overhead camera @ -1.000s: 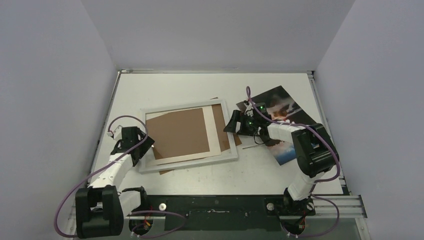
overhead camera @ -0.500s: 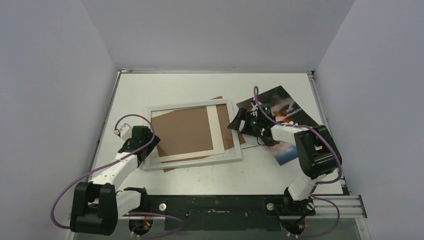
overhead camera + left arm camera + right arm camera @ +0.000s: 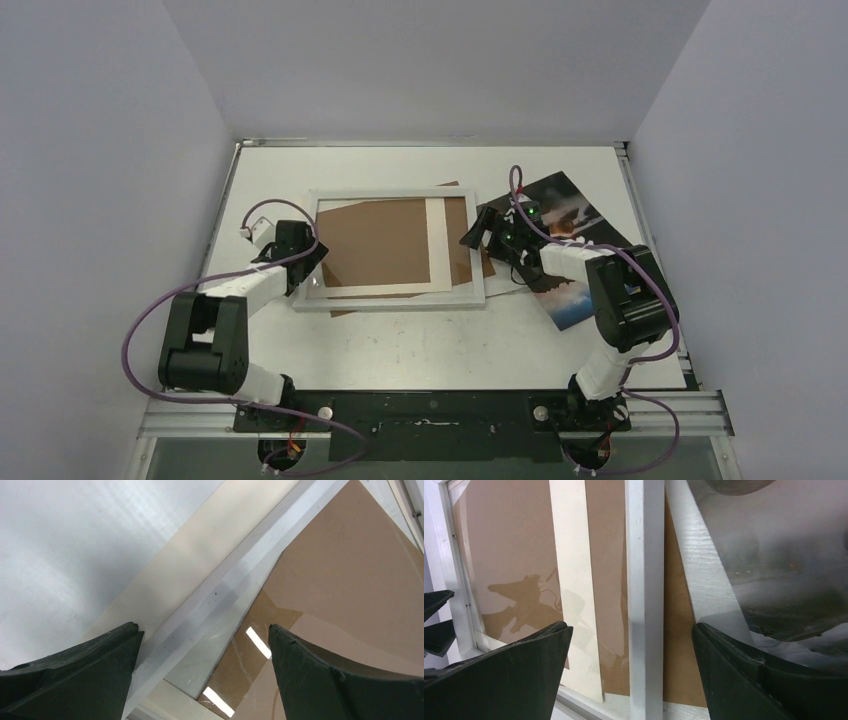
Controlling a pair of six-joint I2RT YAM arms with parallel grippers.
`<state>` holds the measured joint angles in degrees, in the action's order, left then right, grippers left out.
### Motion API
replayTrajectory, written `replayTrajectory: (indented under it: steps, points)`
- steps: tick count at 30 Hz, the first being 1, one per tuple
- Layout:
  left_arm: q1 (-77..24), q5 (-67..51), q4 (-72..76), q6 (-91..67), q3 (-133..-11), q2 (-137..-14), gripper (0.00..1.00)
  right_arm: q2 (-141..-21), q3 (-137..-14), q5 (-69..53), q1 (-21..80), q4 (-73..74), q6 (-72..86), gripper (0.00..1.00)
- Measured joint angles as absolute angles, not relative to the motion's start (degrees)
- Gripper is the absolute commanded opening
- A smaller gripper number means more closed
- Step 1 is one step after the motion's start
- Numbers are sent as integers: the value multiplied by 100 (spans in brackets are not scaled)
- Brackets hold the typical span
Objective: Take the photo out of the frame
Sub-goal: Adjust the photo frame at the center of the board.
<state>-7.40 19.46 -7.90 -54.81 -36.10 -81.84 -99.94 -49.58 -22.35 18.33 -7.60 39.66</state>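
Note:
The frame [image 3: 400,301], white-bordered, lies flat mid-table with a brown board and a cream mat sheet [image 3: 437,240] showing inside it. The photo [image 3: 565,205], dark clouds with an orange glow, lies outside the frame to its right, partly under my right arm. My left gripper [image 3: 310,270] is open at the frame's near-left corner, its fingers either side of the white border [image 3: 240,575]. My right gripper [image 3: 478,232] is open too, straddling the frame's right border [image 3: 644,580]. In the right wrist view the photo [image 3: 784,555] lies just beyond the right finger.
A corner of brown backing board [image 3: 340,312] sticks out under the frame's near edge. Grey walls close in the table on the left, back and right. The arm bases and a metal rail [image 3: 430,410] run along the near edge.
The frame has slid away from me and to the right, turning square to the table. My left gripper followed up and right to its corner. The right gripper shifted slightly right.

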Motion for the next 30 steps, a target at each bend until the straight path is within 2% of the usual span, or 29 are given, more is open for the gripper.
replayTrajectory:
  steps: [6,10,14,20,23,30]
  points:
    - [-705,1865,-364,-5328,-4401,-9083,97,-9977,-4858,-1850,1833,-1020,4163,100]
    - [-705,1765,-327,-5306,-4499,-9142,97,-10025,-4982,-1708,1833,-926,4169,91]
    - [-705,1540,-486,-5280,-4471,-9002,97,-10025,-5098,-1511,1833,-626,4073,77]
    - [-832,928,-943,-5262,-4372,-8580,97,-10147,-5734,-1020,1973,572,3518,47]
    - [-838,812,-1153,-5194,-4375,-8392,97,-10200,-5935,-666,2051,980,3286,46]
    - [-666,537,-1417,-5024,-4421,-8020,97,-10202,-6191,-316,2274,1621,3013,34]
